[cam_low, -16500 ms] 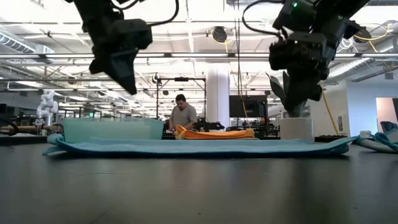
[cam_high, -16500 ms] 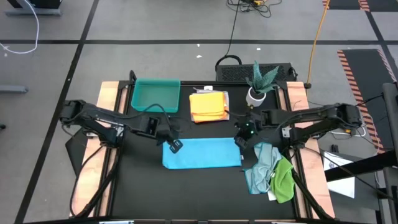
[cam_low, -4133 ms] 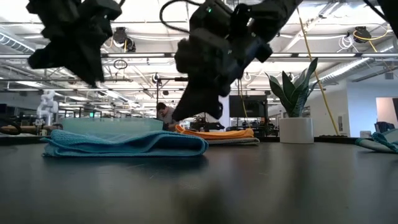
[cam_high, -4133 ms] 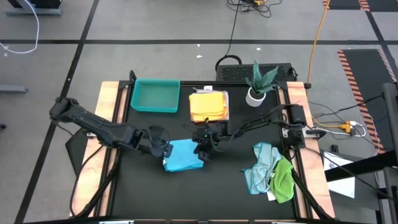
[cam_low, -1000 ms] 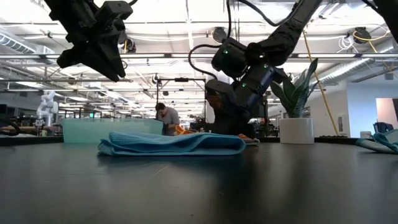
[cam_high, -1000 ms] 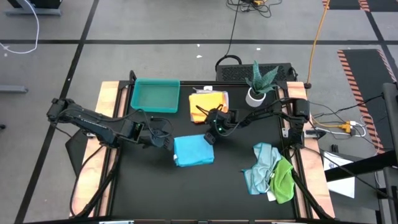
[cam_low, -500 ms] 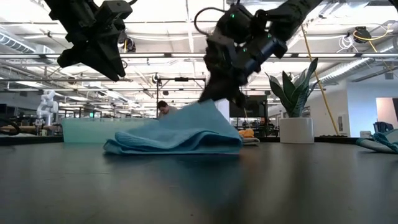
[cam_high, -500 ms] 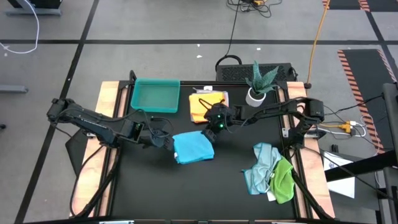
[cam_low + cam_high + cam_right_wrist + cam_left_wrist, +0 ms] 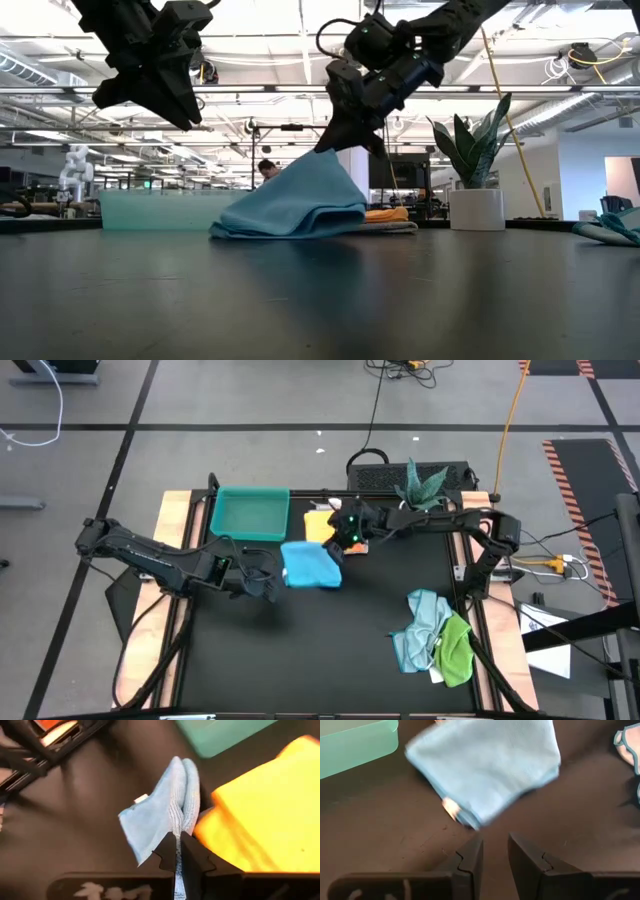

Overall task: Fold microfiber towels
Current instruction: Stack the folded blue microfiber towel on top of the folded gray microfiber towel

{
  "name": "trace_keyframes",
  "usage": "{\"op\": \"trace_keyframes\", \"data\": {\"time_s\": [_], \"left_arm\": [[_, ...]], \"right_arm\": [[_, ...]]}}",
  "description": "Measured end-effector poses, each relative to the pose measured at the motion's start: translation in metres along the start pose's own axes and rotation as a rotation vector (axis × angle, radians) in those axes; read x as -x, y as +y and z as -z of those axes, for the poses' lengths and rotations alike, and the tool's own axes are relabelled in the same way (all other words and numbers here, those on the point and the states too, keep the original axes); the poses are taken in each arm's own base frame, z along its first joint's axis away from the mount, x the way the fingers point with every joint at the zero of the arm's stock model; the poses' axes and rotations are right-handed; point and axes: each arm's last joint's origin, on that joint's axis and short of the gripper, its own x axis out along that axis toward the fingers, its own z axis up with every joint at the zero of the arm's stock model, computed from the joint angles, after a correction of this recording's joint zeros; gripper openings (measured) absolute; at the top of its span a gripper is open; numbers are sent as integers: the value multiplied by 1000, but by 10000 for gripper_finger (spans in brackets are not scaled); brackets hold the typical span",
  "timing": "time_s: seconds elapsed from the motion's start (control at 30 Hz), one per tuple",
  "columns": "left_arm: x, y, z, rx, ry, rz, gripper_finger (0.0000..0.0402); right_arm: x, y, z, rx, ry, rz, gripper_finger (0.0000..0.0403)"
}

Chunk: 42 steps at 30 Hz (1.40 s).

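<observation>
One folded bright blue towel (image 9: 310,566) hangs from the right hand (image 9: 345,540), which pinches its upper edge near the frame's upper centre; its lower part rests on the desk (image 9: 340,650). Left hand (image 9: 268,586), narrowly open, hovers just left of it, empty.

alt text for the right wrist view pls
The right gripper is shut on an edge of the folded bright blue towel, which hangs over the dark table beside the yellow-orange towel. A teal tray corner shows beyond.
</observation>
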Motion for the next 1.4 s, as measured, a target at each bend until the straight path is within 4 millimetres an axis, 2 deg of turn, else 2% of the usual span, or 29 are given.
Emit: {"op": "trace_keyframes", "data": {"time_s": [0.4, 0.57, 1.03, 1.2, 1.4], "left_arm": [[0, 0, 0, 0, -6, -3, 90], [0, 0, 0, 1, -6, -3, 90], [0, 0, 0, 2, -7, -3, 90], [0, 0, 0, 5, -7, -3, 90], [0, 0, 0, 15, -6, -3, 90]], "right_arm": [[42, -27, -61, 89, -69, 96, 0], [57, -43, -70, 70, -41, 147, 0], [73, -88, -47, 18, 151, 402, 0], [65, -109, -27, -12, 152, 421, 5], [51, -120, -5, -9, 109, 417, 53]]}}
